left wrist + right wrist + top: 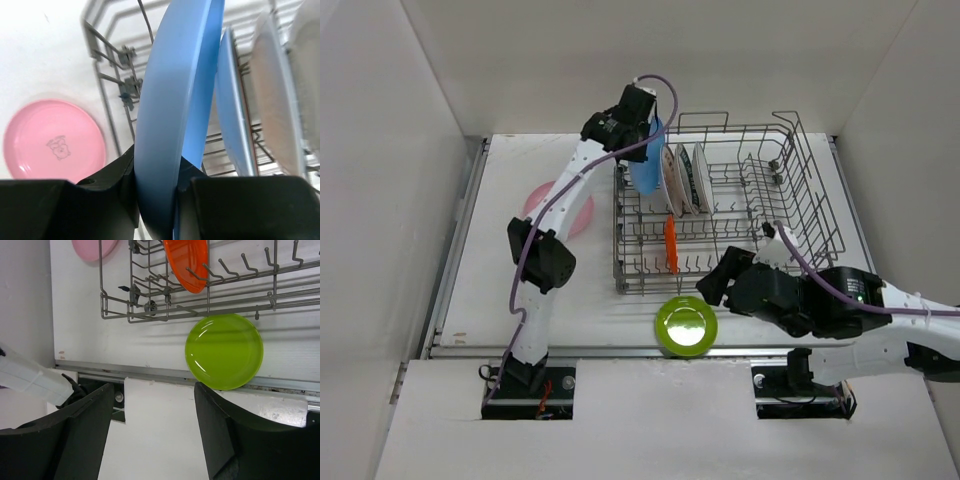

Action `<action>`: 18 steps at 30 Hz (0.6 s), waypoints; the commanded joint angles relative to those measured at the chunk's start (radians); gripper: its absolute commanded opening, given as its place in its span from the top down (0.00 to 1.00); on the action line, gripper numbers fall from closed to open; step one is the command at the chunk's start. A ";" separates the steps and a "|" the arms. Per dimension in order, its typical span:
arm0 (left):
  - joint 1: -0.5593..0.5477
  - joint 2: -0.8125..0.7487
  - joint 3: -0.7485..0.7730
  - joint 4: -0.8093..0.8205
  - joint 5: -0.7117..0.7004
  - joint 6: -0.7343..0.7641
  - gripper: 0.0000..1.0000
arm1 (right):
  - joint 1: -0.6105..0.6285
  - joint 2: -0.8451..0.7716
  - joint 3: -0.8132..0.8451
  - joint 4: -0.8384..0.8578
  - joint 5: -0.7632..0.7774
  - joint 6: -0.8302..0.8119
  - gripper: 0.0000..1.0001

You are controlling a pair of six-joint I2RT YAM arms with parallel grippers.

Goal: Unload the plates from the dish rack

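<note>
Hovering nearest, right gripper (pixel 152 390): jaws spread wide with nothing between them, over the near edge of the table (pixel 590 290), just in front of the dish rack (pixel 790 200).
yellow-green plate (pixel 224 351): lies flat and face up on the table, just outside the rack's near side, apart from the wires and a little left of the right gripper.
dish rack: grey wire basket set lengthwise across the table; every plate in it stands in its left half.
orange plate (pixel 670 245): stands on edge between the tines in the near-left part of the rack, alone in its row.
pink plate (pixel 54 140): lies flat on the table to the left of the rack, outside it; the top view shows the left arm crossing over part of it.
white plates (pixel 685 180): at least two with dark rims, on edge and close side by side in the far-left part of the rack.
another white plate (pixel 232 100): on edge in the rack, between the white plates and the held one.
blue plate (pixel 170 100): upright at the rack's far-left corner; whether its lower edge sits among the tines cannot be told.
left gripper (pixel 156 160): reached to the far-left corner, its two fingers clamped on the rim of the blue plate, one on each face.
</note>
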 commanded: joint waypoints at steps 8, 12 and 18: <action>0.101 -0.275 0.143 0.029 -0.005 0.019 1.00 | -0.034 0.156 0.169 -0.021 0.055 -0.075 0.25; 0.206 -0.325 0.063 0.015 0.035 0.031 1.00 | -0.129 0.251 0.352 -0.061 0.066 -0.147 0.28; 0.545 -0.300 -0.115 -0.022 0.598 -0.061 1.00 | -0.318 0.482 0.502 -0.127 -0.029 -0.379 0.28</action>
